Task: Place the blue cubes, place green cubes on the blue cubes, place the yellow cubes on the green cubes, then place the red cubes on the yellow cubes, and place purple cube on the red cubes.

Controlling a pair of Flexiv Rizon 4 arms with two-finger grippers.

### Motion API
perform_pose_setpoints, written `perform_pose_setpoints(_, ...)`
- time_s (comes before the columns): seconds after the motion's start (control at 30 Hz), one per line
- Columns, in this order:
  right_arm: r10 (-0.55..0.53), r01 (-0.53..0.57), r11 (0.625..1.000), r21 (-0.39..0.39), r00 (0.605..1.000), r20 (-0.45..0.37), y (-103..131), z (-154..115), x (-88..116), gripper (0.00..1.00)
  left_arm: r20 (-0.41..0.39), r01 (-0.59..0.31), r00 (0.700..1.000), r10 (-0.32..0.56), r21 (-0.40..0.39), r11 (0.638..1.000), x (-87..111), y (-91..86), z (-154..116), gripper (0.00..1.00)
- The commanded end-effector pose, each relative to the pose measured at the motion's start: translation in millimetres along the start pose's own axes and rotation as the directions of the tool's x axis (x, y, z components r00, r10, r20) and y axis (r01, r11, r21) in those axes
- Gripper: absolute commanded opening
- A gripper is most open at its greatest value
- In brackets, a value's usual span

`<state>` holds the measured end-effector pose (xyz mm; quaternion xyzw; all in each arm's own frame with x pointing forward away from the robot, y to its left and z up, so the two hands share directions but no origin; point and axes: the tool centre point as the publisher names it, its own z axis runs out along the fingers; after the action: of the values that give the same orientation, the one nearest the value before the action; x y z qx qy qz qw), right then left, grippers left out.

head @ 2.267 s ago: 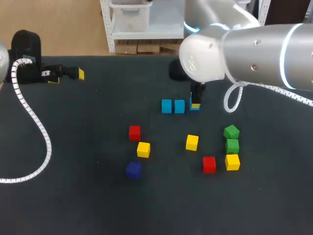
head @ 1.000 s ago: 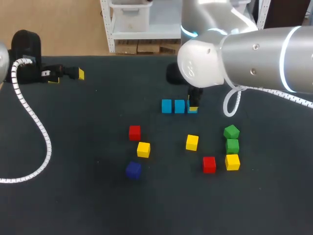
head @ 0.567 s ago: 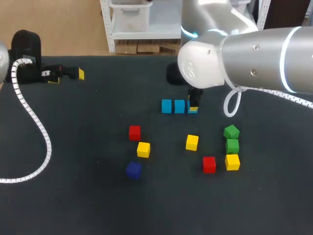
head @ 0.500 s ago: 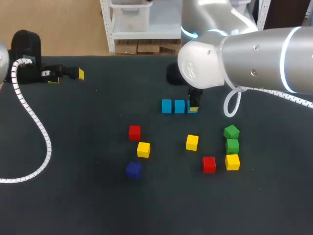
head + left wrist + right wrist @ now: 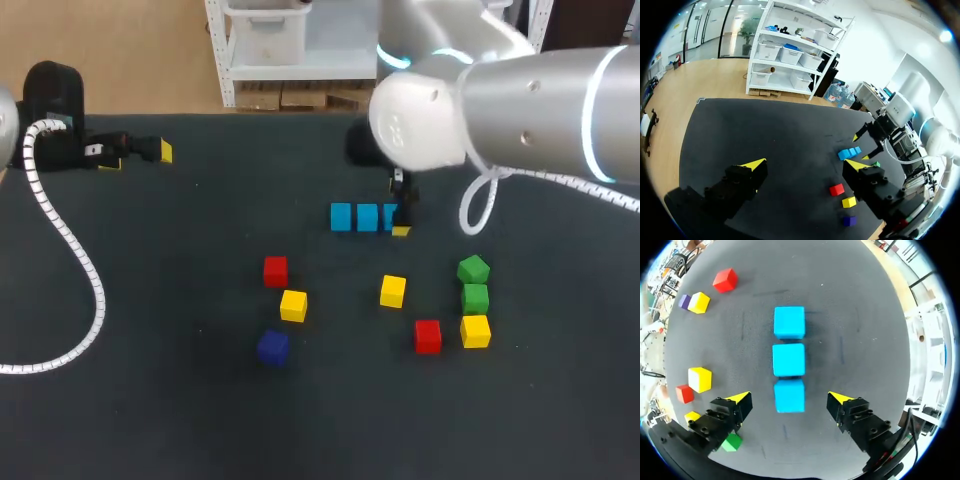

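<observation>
Three blue cubes [image 5: 788,360] are lined up toward the far edge of the tabletop [image 5: 150,400]. The right pincer [image 5: 789,398] is spread wide, straddling the end cube [image 5: 789,396] at the right-edge end, and neither finger looks to be touching it. If it were me, I'd lift straight up with no sideways drift, since one nudge would wreck the row.

Next stop looks like the green cubes [image 5: 475,297] near the right edge. The farther one sits twisted, so rotate the wrist to match its faces. A yellow cube [image 5: 475,330] sits right against the nearer green one, so come down on its free sides. The left pincer [image 5: 805,165] is wide open, holding nothing, by the far-left corner.
</observation>
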<state>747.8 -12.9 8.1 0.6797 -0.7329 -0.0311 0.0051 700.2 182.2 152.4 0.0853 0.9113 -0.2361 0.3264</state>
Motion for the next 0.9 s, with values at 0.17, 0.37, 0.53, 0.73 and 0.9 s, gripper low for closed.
perform_pose_setpoints(0.17, 0.206, -0.208, 0.978, 0.031, 0.977, 0.063, -13, -41, 33, 1.00, 0.006, -0.002, 1.000, 0.002, 0.011, 1.000, 1.2, 2.3, 0, 1.00)
perform_pose_setpoints(0.37, 0.334, -0.338, 0.941, 0.014, 0.935, 0.119, 4, -61, 58, 1.00, 0.006, -0.002, 1.000, 0.002, 0.011, 1.000, 1.2, 2.3, 0, 1.00)
perform_pose_setpoints(0.53, 0.425, -0.433, 0.901, 0.018, 0.891, 0.158, 22, -68, 72, 1.00, 0.006, -0.002, 1.000, 0.002, 0.011, 1.000, 1.2, 2.3, 0, 1.00)
perform_pose_setpoints(0.73, 0.456, -0.468, 0.882, 0.057, 0.877, 0.155, 44, -64, 83, 1.00, 0.006, -0.002, 1.000, 0.002, 0.011, 1.000, 1.2, 2.3, 0, 1.00)
perform_pose_setpoints(0.9, 0.482, -0.497, 0.861, 0.109, 0.865, 0.138, 52, -52, 92, 1.00, 0.006, -0.002, 1.000, 0.002, 0.011, 1.000, 1.2, 2.3, 0, 1.00)
